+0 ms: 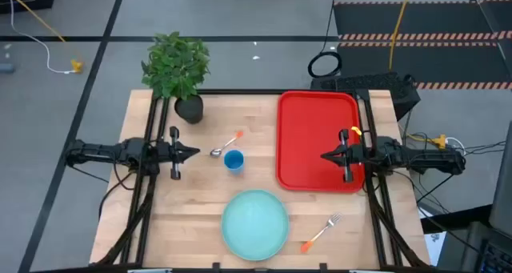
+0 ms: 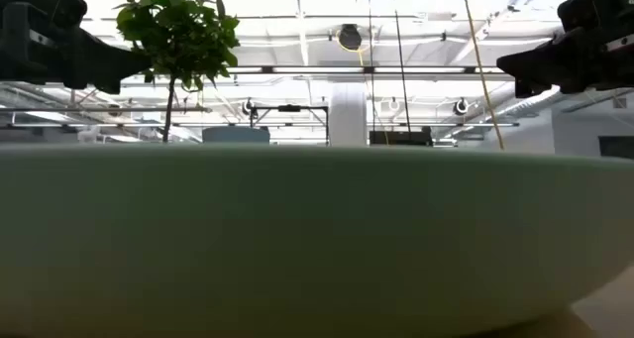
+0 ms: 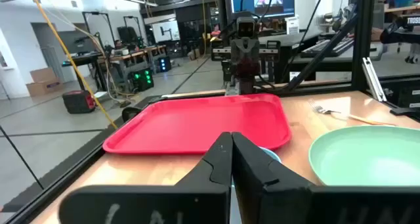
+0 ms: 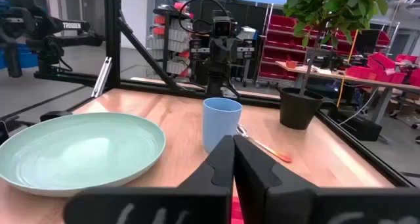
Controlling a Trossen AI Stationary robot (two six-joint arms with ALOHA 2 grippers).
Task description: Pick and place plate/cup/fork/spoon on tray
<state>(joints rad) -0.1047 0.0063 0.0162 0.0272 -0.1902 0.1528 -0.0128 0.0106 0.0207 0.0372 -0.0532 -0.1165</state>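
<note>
The pale turquoise plate [image 1: 254, 222] lies on the table near its front edge; it fills the low view [image 2: 297, 239]. The blue cup [image 1: 234, 161] stands upright at mid-table, the orange-handled spoon [image 1: 226, 144] just beyond it. The orange-handled fork [image 1: 320, 233] lies front right. The red tray [image 1: 316, 137] lies flat at the right. My left gripper [image 1: 195, 152] is shut and empty, above the table left of the cup. My right gripper [image 1: 325, 155] is shut and empty, above the tray's near part.
A potted plant [image 1: 178, 69] in a black pot stands at the table's far left corner. Black frame rails run along the table's left and right sides. Bare wood lies between the plate and the tray.
</note>
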